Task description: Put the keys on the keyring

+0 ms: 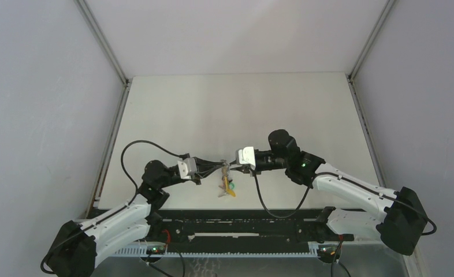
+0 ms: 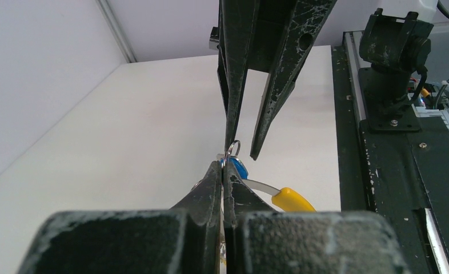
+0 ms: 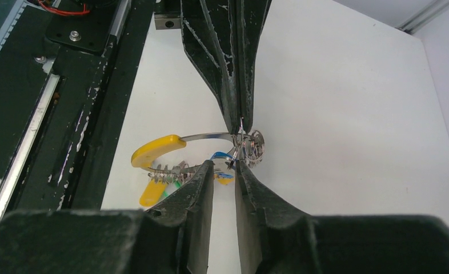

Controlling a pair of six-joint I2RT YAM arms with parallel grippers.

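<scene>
My left gripper [image 2: 223,164] is shut on the keyring, pinching its thin wire loop [image 2: 234,148] high above the table. The keyring's yellow curved section [image 3: 156,149] and grey coiled chain [image 3: 171,171] hang to one side. Keys dangle from it: a blue head [image 3: 221,155], a yellow head [image 3: 149,194] and a green one [image 3: 173,184]. My right gripper [image 3: 224,165] faces the left one tip to tip. It is open with a narrow gap, its fingertips on either side of the blue key and wire loop. In the top view the bunch [image 1: 228,187] hangs below the two meeting grippers.
The white table [image 1: 242,109] stretches away behind the grippers, walled left, right and back. A black rail with the arm bases [image 1: 242,228] runs along the near edge, below the hanging keys. The right arm's mount [image 2: 391,68] stands beside it.
</scene>
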